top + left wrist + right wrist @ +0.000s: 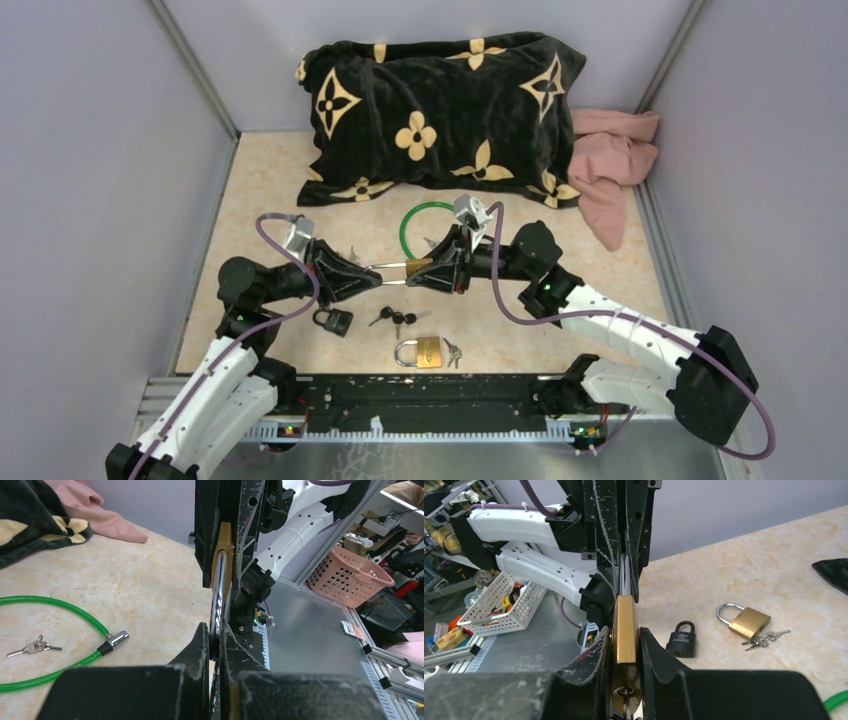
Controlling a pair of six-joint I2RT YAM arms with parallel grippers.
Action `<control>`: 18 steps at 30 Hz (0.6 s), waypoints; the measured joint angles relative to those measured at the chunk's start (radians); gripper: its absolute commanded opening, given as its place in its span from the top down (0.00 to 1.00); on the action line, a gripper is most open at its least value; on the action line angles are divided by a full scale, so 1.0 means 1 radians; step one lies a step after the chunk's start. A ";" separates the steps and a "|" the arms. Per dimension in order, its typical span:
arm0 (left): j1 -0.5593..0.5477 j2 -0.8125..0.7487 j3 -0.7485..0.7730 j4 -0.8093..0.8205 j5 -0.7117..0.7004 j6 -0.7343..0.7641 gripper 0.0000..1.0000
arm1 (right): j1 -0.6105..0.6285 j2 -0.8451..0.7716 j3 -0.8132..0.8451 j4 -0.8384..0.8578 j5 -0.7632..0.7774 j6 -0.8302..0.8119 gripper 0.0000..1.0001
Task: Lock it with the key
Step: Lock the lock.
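A brass padlock (420, 267) hangs above the table between the two arms. My right gripper (625, 640) is shut on its brass body (625, 622), and a key (625, 694) sits in the keyhole at the near end, between the fingers. The silver shackle (218, 595) points toward the left arm. My left gripper (216, 640) is shut on the shackle's bend, and the brass body (225, 545) shows beyond it between the right gripper's fingers. In the top view the left gripper (378, 269) and right gripper (416, 272) meet tip to tip.
On the table lie a black padlock (334, 320), a second brass padlock (424, 351) with keys (452, 352), black-headed keys (395, 318) and a green cable lock (420, 225). A dark patterned pillow (440, 115) and pink cloth (610, 160) fill the back.
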 measured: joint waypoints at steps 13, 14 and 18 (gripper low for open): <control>-0.031 0.040 -0.002 0.067 -0.119 0.021 1.00 | -0.002 0.044 -0.014 0.120 0.069 0.011 1.00; -0.035 0.045 -0.002 0.068 -0.135 0.026 1.00 | -0.002 0.050 -0.014 0.132 0.080 0.011 1.00; -0.058 0.072 -0.003 0.069 -0.218 0.048 1.00 | -0.002 0.078 -0.014 0.185 0.127 0.010 1.00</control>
